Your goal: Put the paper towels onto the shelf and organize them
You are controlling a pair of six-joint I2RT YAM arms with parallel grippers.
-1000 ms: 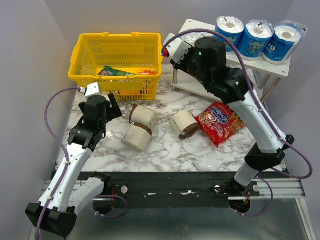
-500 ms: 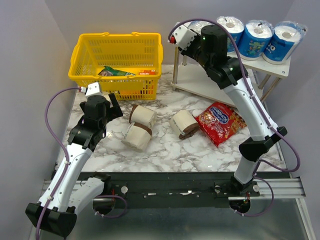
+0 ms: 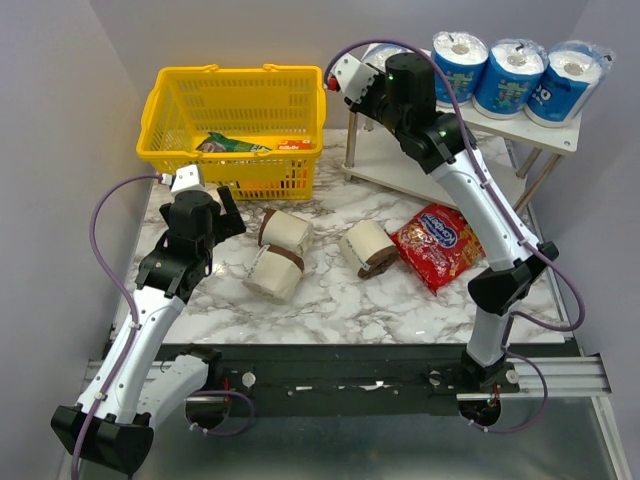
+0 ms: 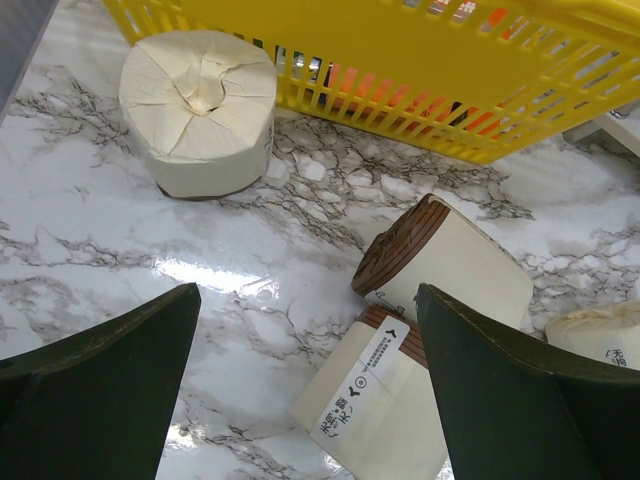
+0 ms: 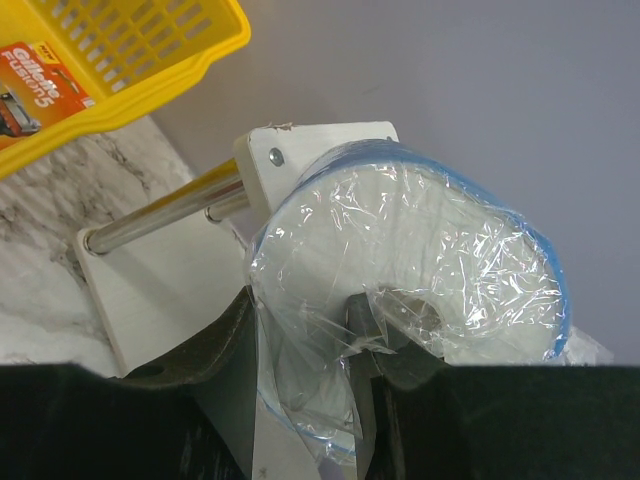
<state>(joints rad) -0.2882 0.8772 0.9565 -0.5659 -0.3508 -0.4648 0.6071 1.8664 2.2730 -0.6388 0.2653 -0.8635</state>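
While the left end effector (image 4: 308, 295) hangs over the counter (image 3: 330, 300) with its fingers spread wide and nothing between them, the right end effector (image 5: 330, 340) is clamped on a white paper towel roll in blue-edged plastic wrap (image 5: 400, 250) at the far left corner of the shelf (image 3: 385, 165). From the right wrist view the held roll sits right at the corner of the top board, but the wrap and fingers hide its underside, so it may be touching the board or just above it. Three more blue-wrapped rolls stand upright in a row along the top board, to the right of the held one: one (image 3: 460, 55), a second (image 3: 510, 75) and a third (image 3: 565, 85), each close beside the next. Four cream rolls are on the counter. One stands upright (image 4: 200, 110) just beside the front wall of the yellow basket (image 3: 235, 110). Two lie on their sides close together below the open left fingers, one (image 4: 450, 265) nearer the basket and one (image 4: 385, 400) nearer the arm bases. The fourth (image 3: 368, 248) lies on its side in the middle of the counter, touching the red snack bag (image 3: 440, 245). The lower board of the shelf shows only its white surface and silver legs.
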